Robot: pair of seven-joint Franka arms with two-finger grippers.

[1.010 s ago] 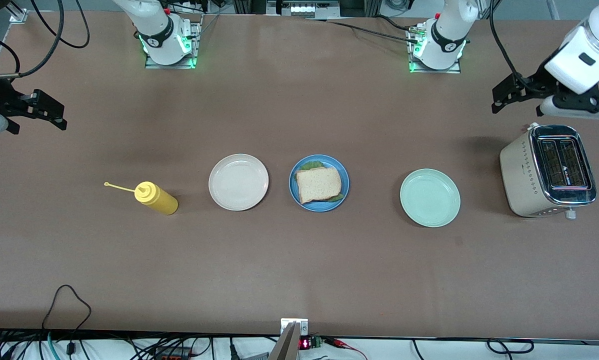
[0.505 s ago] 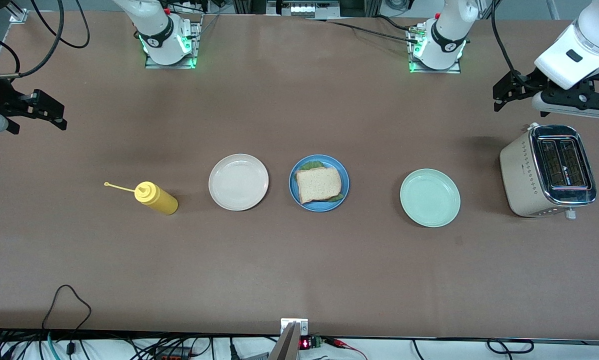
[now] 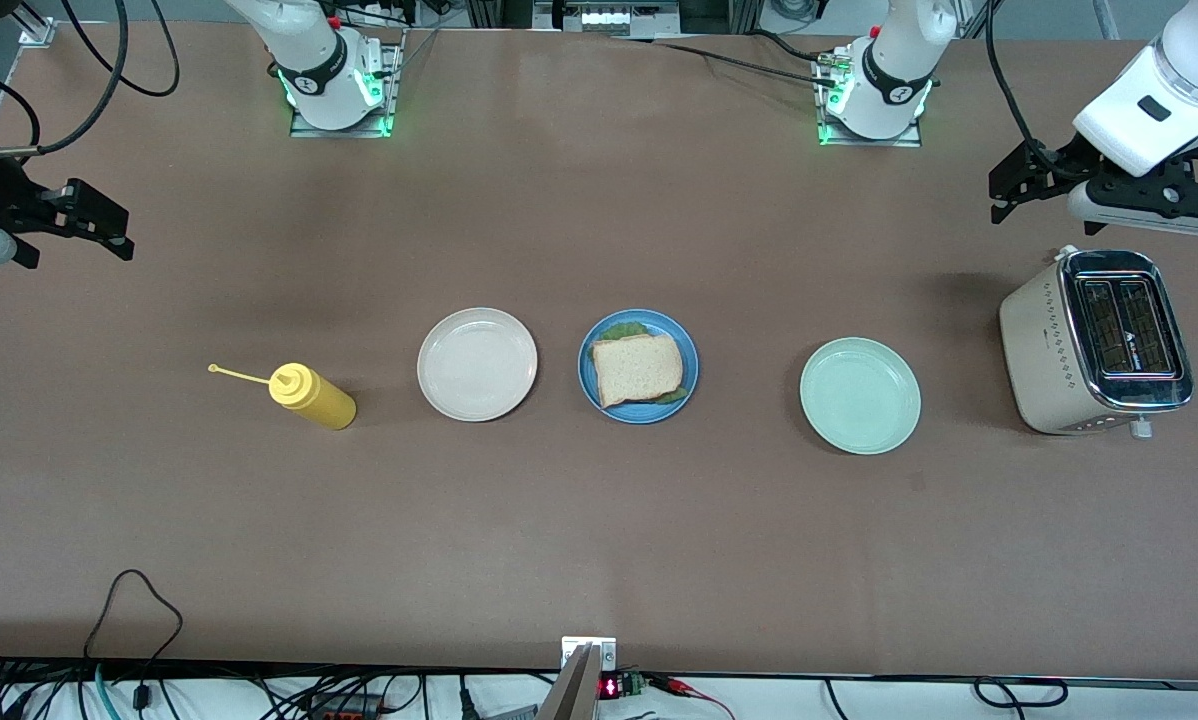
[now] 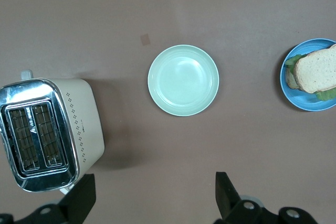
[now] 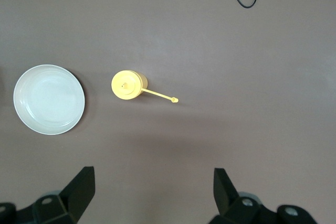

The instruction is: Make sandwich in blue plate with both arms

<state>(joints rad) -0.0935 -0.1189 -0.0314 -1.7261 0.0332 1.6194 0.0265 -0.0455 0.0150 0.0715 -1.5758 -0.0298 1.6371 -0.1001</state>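
The sandwich [image 3: 639,368] lies on the blue plate [image 3: 686,340] mid-table: a pale bread slice on top, green lettuce poking out at its edges. The left wrist view catches the sandwich [image 4: 317,71] and blue plate [image 4: 302,100] at its edge. My left gripper [image 3: 999,197] hangs open and empty over bare table beside the toaster, at the left arm's end. Its fingers [image 4: 84,195] stand wide apart around the left gripper [image 4: 155,195]. My right gripper [image 3: 127,235] hovers open and empty at the right arm's end, and in its own view the right gripper [image 5: 153,187] is over bare table.
A cream-white plate [image 3: 477,364] and a yellow squeeze bottle [image 3: 311,397] lie toward the right arm's end. A mint-green plate [image 3: 860,395] and a beige toaster [image 3: 1094,342] stand toward the left arm's end. Cables hang at the table's near edge.
The left arm has barely moved and still hangs beside the toaster. The right arm, the plates and the sandwich have not moved.
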